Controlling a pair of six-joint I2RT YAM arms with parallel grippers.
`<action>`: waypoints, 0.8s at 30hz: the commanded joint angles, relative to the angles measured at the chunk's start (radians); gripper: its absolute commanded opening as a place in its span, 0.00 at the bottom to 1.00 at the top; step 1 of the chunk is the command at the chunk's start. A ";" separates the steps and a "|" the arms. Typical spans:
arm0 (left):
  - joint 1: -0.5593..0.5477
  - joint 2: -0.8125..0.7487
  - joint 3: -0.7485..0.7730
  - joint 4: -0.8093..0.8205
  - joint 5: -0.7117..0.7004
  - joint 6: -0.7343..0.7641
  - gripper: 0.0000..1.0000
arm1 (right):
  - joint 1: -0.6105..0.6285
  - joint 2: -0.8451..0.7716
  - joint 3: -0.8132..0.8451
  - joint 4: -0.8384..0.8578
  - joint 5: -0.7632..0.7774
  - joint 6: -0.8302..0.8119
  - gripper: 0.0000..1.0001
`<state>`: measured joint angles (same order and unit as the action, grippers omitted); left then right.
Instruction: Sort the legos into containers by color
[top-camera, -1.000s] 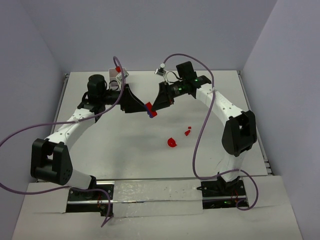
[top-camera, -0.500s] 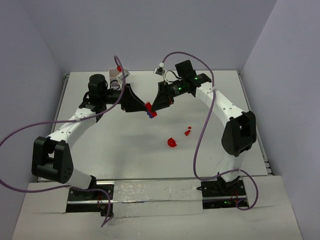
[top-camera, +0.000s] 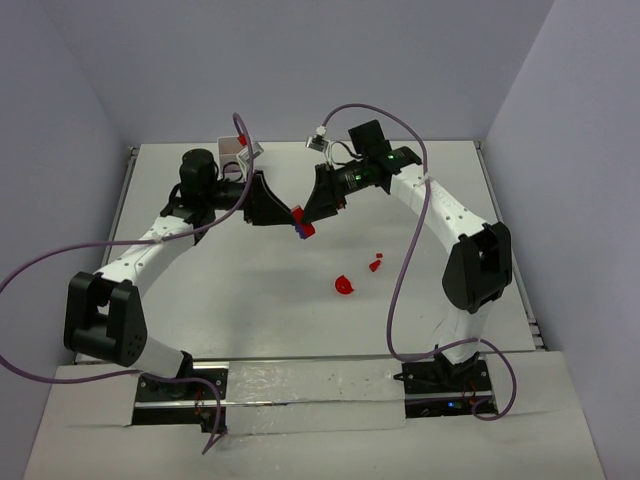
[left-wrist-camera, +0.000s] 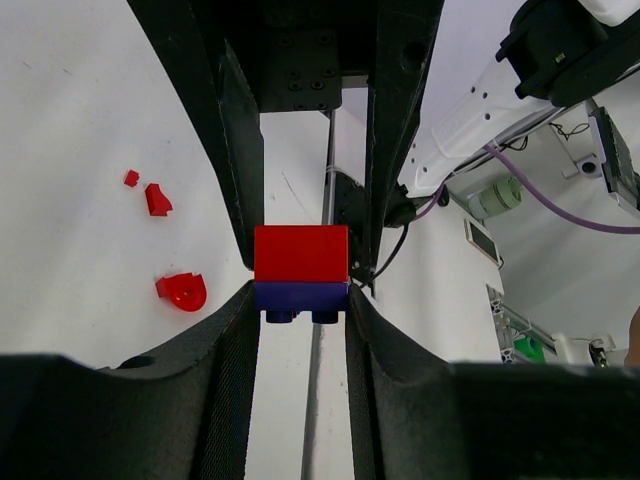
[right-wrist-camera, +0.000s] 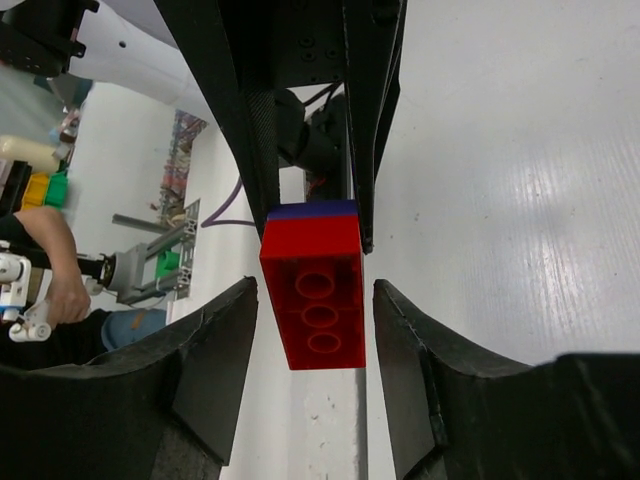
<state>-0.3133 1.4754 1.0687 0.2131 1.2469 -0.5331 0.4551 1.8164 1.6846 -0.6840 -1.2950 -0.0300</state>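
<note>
A red brick stuck to a purple brick hangs in mid-air at table centre between both grippers. In the left wrist view my left gripper is shut on the purple brick, with the red brick beyond it. In the right wrist view my right gripper is open around the red brick, with gaps on both sides. A round red piece and a small red piece lie on the table. The white tray is partly hidden behind the left arm.
The loose red pieces also show in the left wrist view: the round one, a small one and a tiny one. Purple cables loop over both arms. Walls close the table at the back and sides.
The left arm has shifted very slightly. The brick stack stays between the two grippers at the same spot.
</note>
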 joint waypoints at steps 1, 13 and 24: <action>-0.014 0.004 0.044 -0.015 0.008 0.043 0.00 | 0.014 -0.015 0.058 -0.019 0.008 -0.004 0.58; -0.017 0.005 0.054 -0.072 0.007 0.084 0.00 | 0.017 -0.019 0.050 -0.017 0.038 -0.023 0.00; 0.037 -0.026 0.027 -0.330 -0.007 0.306 0.00 | -0.034 -0.053 0.025 -0.012 0.032 -0.030 0.00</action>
<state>-0.3136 1.4745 1.0874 0.0310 1.2404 -0.3679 0.4606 1.8164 1.6946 -0.7019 -1.2395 -0.0778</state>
